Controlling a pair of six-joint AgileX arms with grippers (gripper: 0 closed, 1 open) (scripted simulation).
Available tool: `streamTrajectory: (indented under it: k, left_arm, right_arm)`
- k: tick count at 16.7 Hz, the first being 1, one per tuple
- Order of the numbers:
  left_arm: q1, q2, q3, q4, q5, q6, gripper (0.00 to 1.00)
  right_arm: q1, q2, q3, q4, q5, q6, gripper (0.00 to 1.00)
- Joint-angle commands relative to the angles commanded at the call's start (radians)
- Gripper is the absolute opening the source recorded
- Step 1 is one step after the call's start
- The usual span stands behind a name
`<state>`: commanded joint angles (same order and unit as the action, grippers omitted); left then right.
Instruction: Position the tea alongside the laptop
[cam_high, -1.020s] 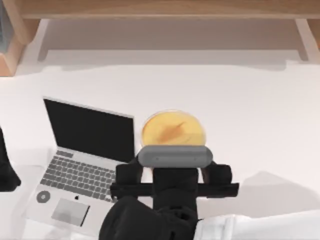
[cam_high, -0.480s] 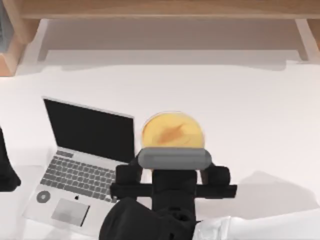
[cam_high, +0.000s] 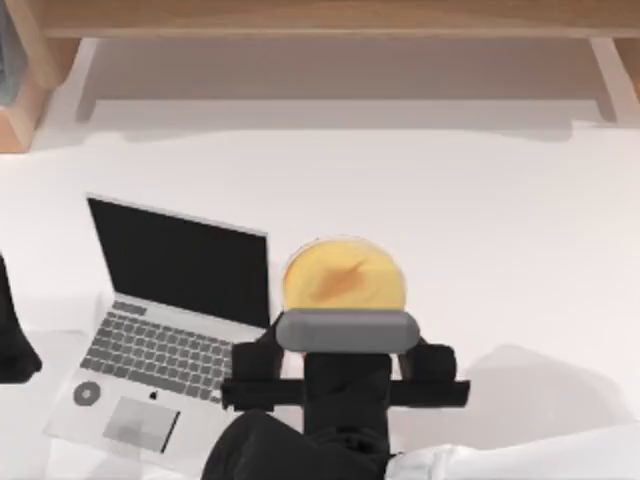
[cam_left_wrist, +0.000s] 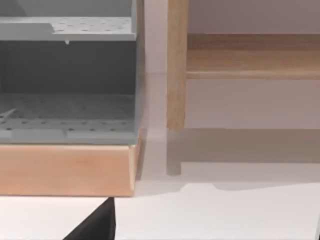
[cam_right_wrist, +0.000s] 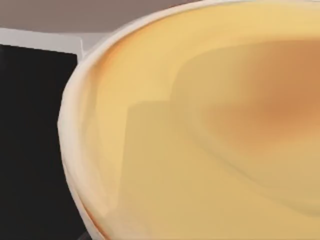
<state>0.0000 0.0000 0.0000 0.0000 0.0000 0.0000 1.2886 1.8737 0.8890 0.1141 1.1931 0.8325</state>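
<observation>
Where the open silver laptop (cam_high: 165, 320) with its black screen and grey keyboard ends, the clear tapered cup of orange-yellow milk tea (cam_high: 343, 276) stands just right of it, round yellow top up; the right gripper (cam_high: 343, 322) clasps the cup. The left arm (cam_high: 14, 335) sits at the left edge.

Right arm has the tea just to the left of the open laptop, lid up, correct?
Not quite: the top view shows the tea on the right of the open laptop, close beside its screen edge. The right gripper is at the cup; the laptop's lid is up.
</observation>
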Motion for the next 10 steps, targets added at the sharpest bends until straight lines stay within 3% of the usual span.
streamTrajectory:
  k: [5,10]
  left_arm:
    - [0.0,0.0,0.0,0.0,0.0,0.0,1.0]
    - [0.0,0.0,0.0,0.0,0.0,0.0,1.0]
  right_arm:
    - [0.0,0.004,-0.004,-0.001,-0.002,0.001,0.0]
    - [0.0,0.004,-0.004,-0.001,-0.002,0.001,0.38]
